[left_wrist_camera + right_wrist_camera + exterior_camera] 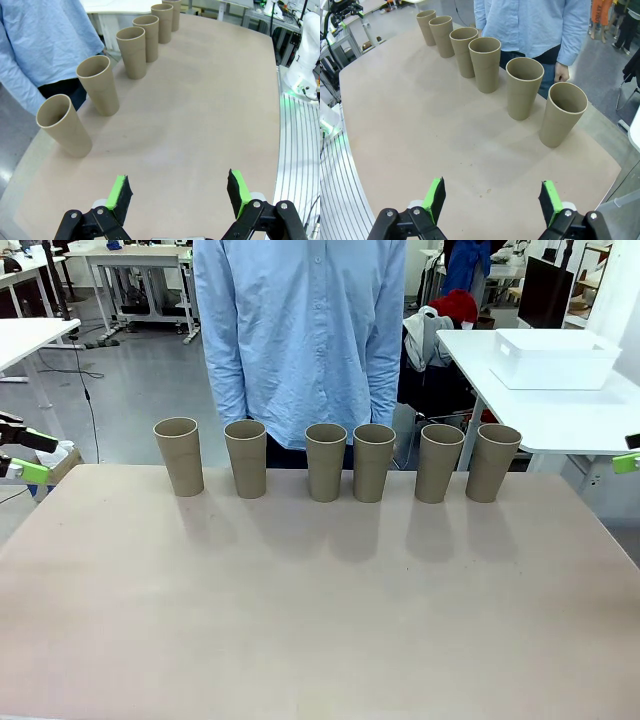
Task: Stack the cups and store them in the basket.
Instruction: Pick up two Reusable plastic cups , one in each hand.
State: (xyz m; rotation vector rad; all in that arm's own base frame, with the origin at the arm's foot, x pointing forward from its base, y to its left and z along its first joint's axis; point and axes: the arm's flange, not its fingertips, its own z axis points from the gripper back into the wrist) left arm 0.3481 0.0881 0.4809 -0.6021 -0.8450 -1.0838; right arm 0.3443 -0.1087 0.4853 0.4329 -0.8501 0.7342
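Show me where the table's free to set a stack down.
Free: all of the table between the row of cups and the robot's edge. Crowded: the far edge, six cups side by side; the middle pair and the right pair stand closest.

No readable text, label or number anywhere in view

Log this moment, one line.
six tan paper cups: upright row, unstacked; white plastic basket: side table; left gripper: open, empty; right gripper: open, empty
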